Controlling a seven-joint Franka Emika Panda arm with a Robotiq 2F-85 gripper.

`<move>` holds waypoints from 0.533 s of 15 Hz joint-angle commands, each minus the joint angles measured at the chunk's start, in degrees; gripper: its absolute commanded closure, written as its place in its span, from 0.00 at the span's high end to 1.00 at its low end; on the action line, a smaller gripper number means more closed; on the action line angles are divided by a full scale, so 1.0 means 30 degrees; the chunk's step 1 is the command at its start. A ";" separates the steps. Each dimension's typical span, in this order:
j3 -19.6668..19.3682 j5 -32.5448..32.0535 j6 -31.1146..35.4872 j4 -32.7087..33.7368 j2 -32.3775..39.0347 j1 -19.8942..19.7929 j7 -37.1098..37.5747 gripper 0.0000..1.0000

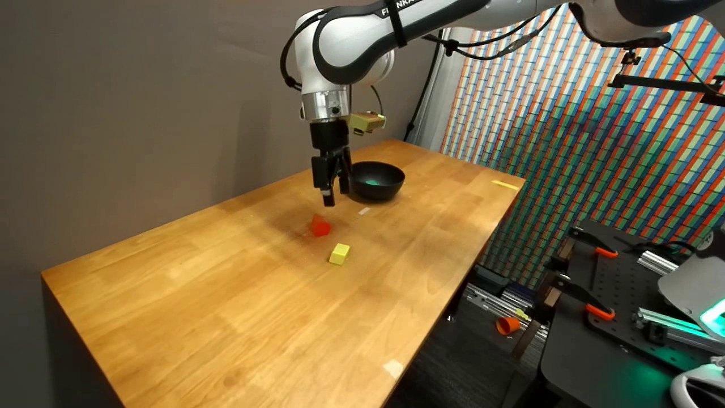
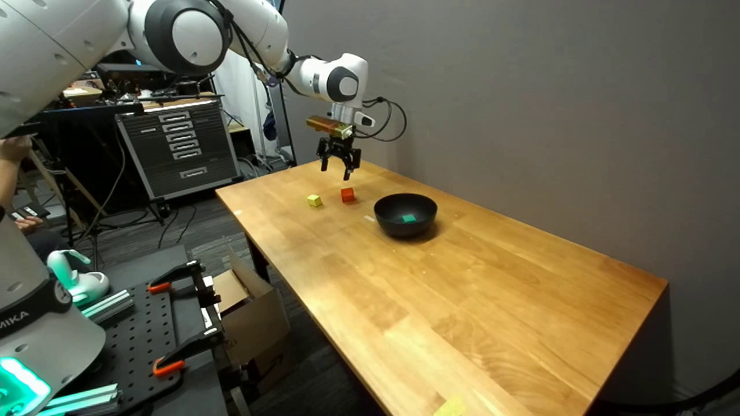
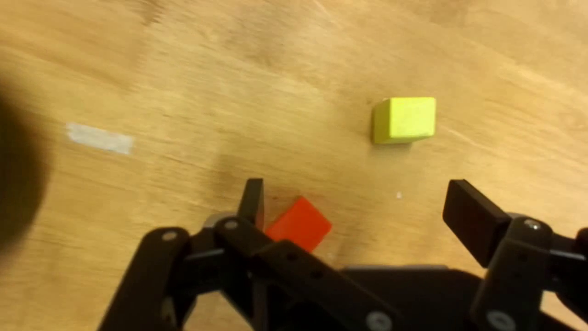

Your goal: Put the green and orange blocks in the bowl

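The orange-red block (image 1: pixel 320 226) sits on the wooden table, also seen in an exterior view (image 2: pixel 347 195). In the wrist view the orange-red block (image 3: pixel 304 224) lies partly behind the left finger's linkage. The green block (image 1: pixel 372 182) is inside the black bowl (image 1: pixel 389 190); an exterior view shows the green block (image 2: pixel 409 218) in the bowl (image 2: pixel 404 232) too. The bowl's blurred dark side (image 3: pixel 16 179) is at the wrist view's left edge. My gripper (image 1: pixel 336 196) is open and empty above the table, near the orange-red block; its fingers (image 3: pixel 356 202) are wide apart.
A pale yellow cube (image 1: pixel 339 254) sits near the orange-red block, also in the wrist view (image 3: pixel 411 118). A pale tape strip (image 3: pixel 99 138) lies between the block and the bowl. A grey wall (image 2: pixel 520 144) runs along the table's long edge.
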 commanded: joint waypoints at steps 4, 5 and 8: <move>0.0114 -0.0368 0.0356 0.2188 0.2420 0.1364 -0.2365 1.00; -0.0118 -0.0745 0.0725 0.2389 0.2683 0.1651 -0.2473 1.00; -0.0623 -0.2221 0.1971 0.2807 0.3348 0.2140 -0.2479 1.00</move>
